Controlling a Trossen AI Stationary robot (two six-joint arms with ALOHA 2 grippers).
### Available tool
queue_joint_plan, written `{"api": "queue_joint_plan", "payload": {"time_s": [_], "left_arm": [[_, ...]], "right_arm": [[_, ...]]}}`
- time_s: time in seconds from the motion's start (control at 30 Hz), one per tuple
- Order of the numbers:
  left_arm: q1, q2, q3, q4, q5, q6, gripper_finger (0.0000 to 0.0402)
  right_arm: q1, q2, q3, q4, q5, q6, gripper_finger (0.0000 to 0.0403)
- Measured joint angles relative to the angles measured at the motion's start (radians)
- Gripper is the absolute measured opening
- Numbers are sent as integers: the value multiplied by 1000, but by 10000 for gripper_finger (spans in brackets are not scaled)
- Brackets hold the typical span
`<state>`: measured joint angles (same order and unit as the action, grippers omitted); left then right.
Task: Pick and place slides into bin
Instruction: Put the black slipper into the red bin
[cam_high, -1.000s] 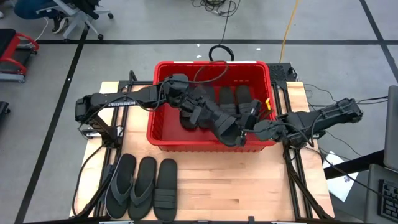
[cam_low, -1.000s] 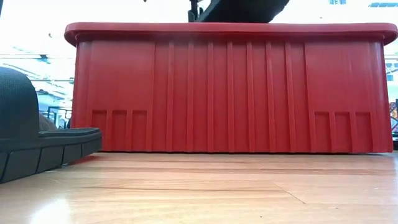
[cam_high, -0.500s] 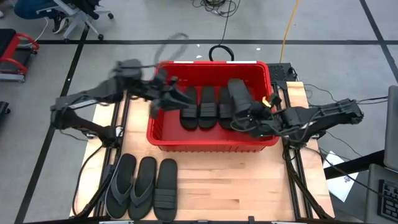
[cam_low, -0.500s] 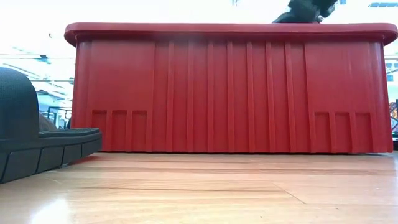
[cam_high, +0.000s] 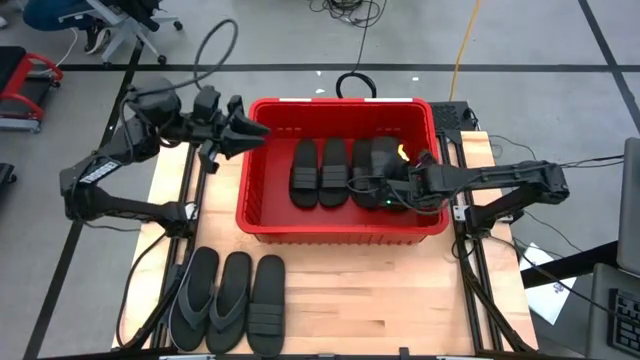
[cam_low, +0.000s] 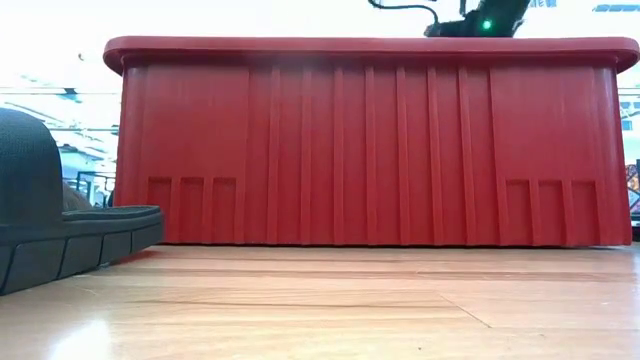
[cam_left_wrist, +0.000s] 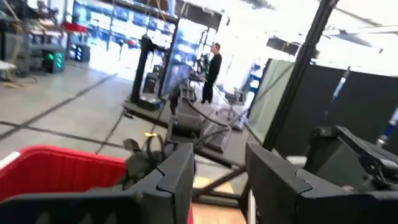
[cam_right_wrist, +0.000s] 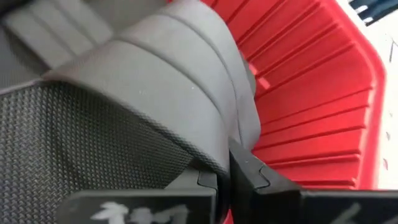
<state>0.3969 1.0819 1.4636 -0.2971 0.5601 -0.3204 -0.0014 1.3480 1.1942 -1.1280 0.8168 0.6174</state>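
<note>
The red bin stands at the table's far middle. Two black slides lie side by side on its floor. At the bin's right end, next to a third slide, my right gripper is shut on a band-strap slide, also seen close up as a slide. My left gripper hovers open and empty by the bin's far left corner; in its wrist view nothing is between the fingers of my left gripper. Three more slides lie flat on the table's near left. My right gripper pinches the lower end of the slide's ribbed band, where it runs down to the sole's edge, between its two fingers. It reaches in from the table's right, slanting down. The slide sits low inside the bin; whether it rests on the floor I cannot tell.
The bin's near wall fills the low view, with my right arm just above its rim. One slide's toe shows at the left there. Bare wood lies in front of the bin. Cables hang behind the bin.
My left gripper has let go of the slide that my right gripper now holds and has drawn back up and toward the table's far left corner, rolling as it went. My right gripper has swung its slide from slantwise over the near wall into line with the others and lowered it in.
</note>
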Motion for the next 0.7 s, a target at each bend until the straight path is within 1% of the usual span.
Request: {"api": "queue_joint_plan", "payload": {"time_s": [0.17, 0.4, 0.5, 0.6, 0.7], "left_arm": [[33, -11, 0, -24, 34, 2, 145], [64, -9, -1, -71, 19, 25, 145], [79, -10, -1, -73, 15, 30, 145], [97, -9, -1, -75, 15, 30, 145], [112, -9, -1, -74, 14, 30, 145]], "right_arm": [[-52, 14, -13, -5, -43, -114, 1], [-152, -10, -47, -36, -76, -125, 1], [-183, -12, -68, -3, -143, -230, 1], [-201, -11, -97, 38, -179, -324, 1], [-216, -12, -124, 71, -188, -343, 0]]}}
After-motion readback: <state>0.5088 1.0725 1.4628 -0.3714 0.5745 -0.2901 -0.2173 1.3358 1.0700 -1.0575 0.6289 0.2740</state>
